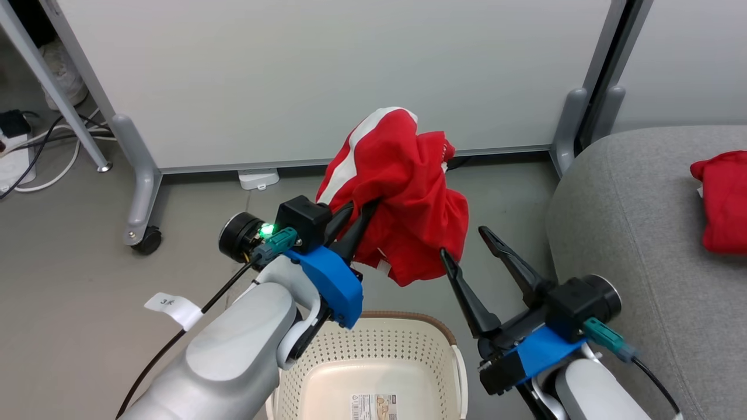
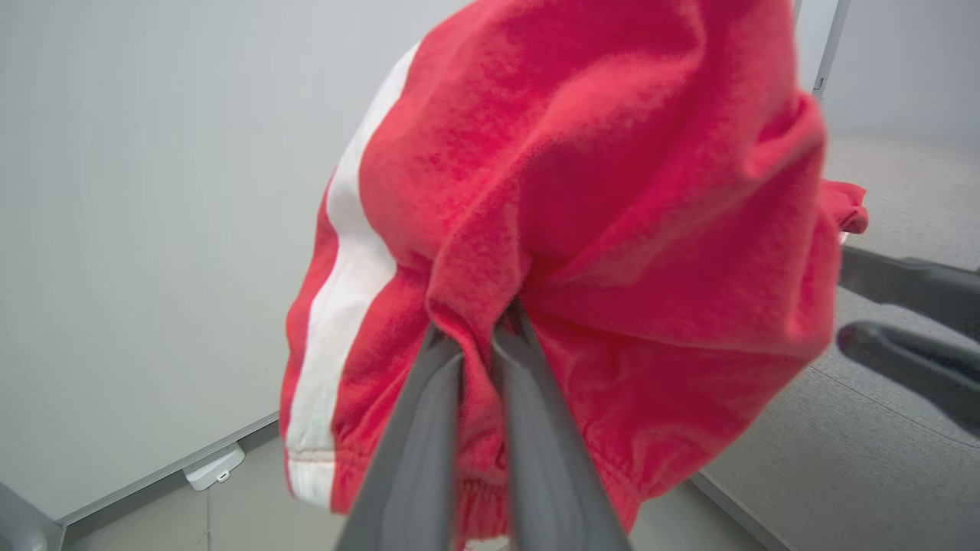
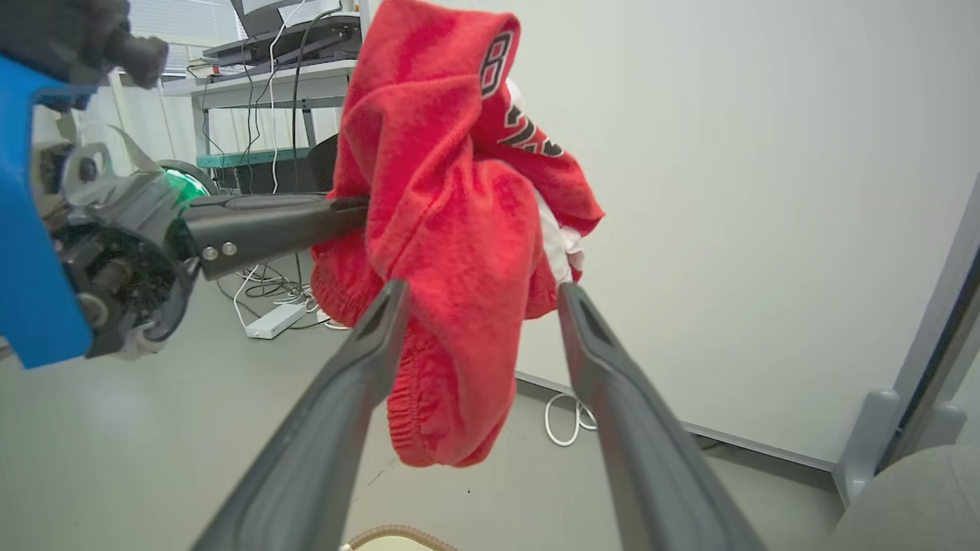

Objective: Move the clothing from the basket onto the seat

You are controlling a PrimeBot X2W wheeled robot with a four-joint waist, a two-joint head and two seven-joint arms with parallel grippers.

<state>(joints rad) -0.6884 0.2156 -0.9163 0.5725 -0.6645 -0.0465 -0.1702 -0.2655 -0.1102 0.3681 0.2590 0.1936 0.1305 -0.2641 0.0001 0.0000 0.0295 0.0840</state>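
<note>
Garments: 2. Centre, left gripper (image 1: 366, 205) clamped on garment one (image 1: 402, 192), hanging above 1 basket (image 1: 408, 318) at 6 o'clock. At 5 o'clock, right gripper (image 1: 463, 241) spread wide, holding nothing. Garment two (image 1: 723, 201) lies on seat (image 1: 630, 221), 3 o'clock.

left gripper (image 1: 363, 209) clamped on red garment (image 1: 408, 192), hanging clear of basket (image 1: 402, 318). right gripper (image 1: 464, 242) spread, empty. second garment (image 1: 723, 201) on seat (image 1: 630, 233).

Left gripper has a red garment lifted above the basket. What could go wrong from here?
1. The left gripper pinches only a small fold of the held garment; the bunched bulk could slip free on the way to the seat.
2. The open right gripper stands close beside that garment and might snag it.
</note>
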